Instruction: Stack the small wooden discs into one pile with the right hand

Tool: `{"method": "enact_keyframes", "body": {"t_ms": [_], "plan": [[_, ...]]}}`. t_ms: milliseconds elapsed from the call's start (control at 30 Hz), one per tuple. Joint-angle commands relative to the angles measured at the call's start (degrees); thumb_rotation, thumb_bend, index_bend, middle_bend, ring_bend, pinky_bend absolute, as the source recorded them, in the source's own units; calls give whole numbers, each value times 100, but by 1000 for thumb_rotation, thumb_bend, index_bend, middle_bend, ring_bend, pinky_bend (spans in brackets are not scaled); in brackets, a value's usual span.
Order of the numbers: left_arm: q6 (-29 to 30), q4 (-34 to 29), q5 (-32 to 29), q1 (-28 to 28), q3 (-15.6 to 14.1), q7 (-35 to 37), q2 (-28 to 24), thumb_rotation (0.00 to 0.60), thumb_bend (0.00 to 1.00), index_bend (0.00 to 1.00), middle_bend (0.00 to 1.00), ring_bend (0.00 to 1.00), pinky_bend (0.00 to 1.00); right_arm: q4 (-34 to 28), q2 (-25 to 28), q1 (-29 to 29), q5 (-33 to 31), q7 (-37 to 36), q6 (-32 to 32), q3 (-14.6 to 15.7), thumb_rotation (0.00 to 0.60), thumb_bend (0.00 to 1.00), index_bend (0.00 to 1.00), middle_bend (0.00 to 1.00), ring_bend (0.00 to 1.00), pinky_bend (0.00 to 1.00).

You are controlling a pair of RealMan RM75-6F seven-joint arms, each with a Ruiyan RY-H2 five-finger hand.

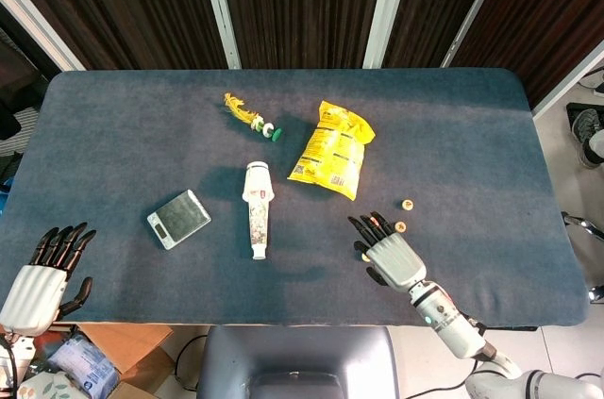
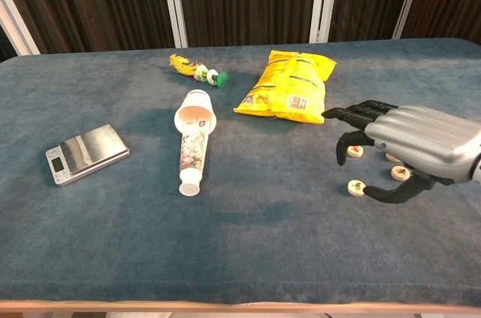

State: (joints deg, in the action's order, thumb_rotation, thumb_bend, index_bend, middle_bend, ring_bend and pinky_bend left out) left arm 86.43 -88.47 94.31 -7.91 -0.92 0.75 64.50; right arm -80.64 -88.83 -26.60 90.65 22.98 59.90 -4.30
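Chest view | right hand (image 2: 409,145) spread over wooden discs (image 2: 356,187), holding nothing | left hand (image 1: 38,276) released

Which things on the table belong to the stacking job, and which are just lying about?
For the job:
- small wooden discs, lying flat and unstacked
- right hand, fingers spread above the discs, holding nothing

Lying about:
- yellow snack bag
- paper cup on its side with a floral tube sticking out
- pocket scale
- feather toy
- left hand, idle at the table's near edge
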Motion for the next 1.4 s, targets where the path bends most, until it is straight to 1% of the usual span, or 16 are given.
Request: {"method": "enact_keyframes", "body": {"t_ms": [33,567,1167,1300,1400], "plan": [[16,6,2,8,0,36,-12,600,499,0,0,0,21,146,-139,-85,-131,86,-106,-34,600,458,516,0,0,0],[36,16,24,17,-7,80,-23,600,500,0,0,0,21,510,-343,-238,-593,288,-281,22,600,461,519,0,0,0],[25,16,15,14,-1,80,-21,600,500,0,0,0,21,622,-431,-337,-771,352,-285,127,600,477,557,0,0,0],[23,17,14,13,0,83,-21,600,501,0,0,0,20,630,-444,-357,-815,362,-303,142,600,491,564,0,0,0],[17,18,17,9,-1,87,-22,600,499,0,0,0,21,648,-459,-361,-821,358,-277,156,600,509,588,5,0,0]]}}
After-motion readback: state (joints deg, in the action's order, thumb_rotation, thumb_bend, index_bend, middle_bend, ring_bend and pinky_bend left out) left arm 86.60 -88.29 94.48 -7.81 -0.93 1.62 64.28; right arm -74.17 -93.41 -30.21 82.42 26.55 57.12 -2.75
